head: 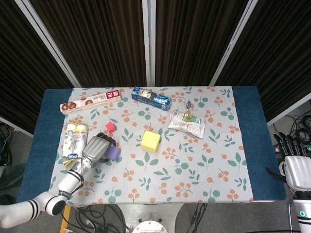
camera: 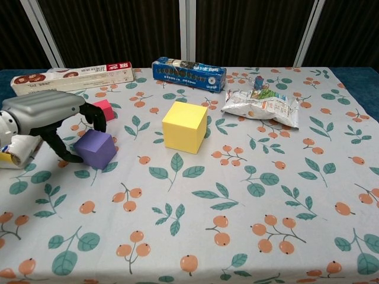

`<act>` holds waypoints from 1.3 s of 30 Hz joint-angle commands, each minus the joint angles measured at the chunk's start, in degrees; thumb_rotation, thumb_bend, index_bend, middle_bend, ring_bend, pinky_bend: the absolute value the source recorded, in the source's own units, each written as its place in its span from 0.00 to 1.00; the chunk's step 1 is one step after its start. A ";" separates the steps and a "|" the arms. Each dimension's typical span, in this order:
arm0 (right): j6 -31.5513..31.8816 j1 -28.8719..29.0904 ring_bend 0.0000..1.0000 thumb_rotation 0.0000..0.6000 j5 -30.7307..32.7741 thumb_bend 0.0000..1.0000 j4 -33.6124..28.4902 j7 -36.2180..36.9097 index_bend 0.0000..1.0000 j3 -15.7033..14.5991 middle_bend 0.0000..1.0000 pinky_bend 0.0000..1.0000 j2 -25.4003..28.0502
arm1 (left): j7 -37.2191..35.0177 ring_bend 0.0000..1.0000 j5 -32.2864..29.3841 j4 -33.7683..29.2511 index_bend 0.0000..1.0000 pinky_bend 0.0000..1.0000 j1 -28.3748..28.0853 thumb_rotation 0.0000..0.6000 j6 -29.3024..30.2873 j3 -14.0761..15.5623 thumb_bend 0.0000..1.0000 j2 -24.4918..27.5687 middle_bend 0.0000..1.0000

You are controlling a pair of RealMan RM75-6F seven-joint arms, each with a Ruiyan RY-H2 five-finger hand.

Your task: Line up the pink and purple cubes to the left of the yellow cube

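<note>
We saw the left hand (camera: 50, 115) reaching around the purple cube (camera: 95, 148), its fingers (camera: 98, 118) curled down behind the cube's far side while the thumb sat at the near left corner; we could not tell whether it was actually gripping the cube. The purple cube sat on the floral tablecloth (head: 194, 165) at about eight o'clock from the yellow cube (head: 150, 141), near it but apart. The pink cube (head: 110, 127) lay at roughly twelve o'clock from the purple one, just beyond the fingers. At nine o'clock of the hand lay a pack of paper rolls. The right hand (head: 296, 167) hung off the table's edge at four o'clock, fingers straight and apart, holding nothing.
</note>
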 commanded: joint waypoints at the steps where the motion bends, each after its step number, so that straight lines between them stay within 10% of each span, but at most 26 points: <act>1: -0.08 0.03 0.00 1.00 0.02 0.03 0.01 0.02 0.00 -0.01 0.04 0.03 0.00 | -0.49 0.40 -0.29 0.95 0.50 0.35 -0.37 1.00 0.19 -0.26 0.19 -0.78 0.53; 39: -1.44 0.94 0.00 1.00 0.56 0.03 -0.53 -1.03 0.00 0.18 0.04 0.03 1.29 | -4.06 0.48 -16.71 12.99 0.56 0.45 -17.54 1.00 -14.41 -10.95 0.21 -8.87 0.60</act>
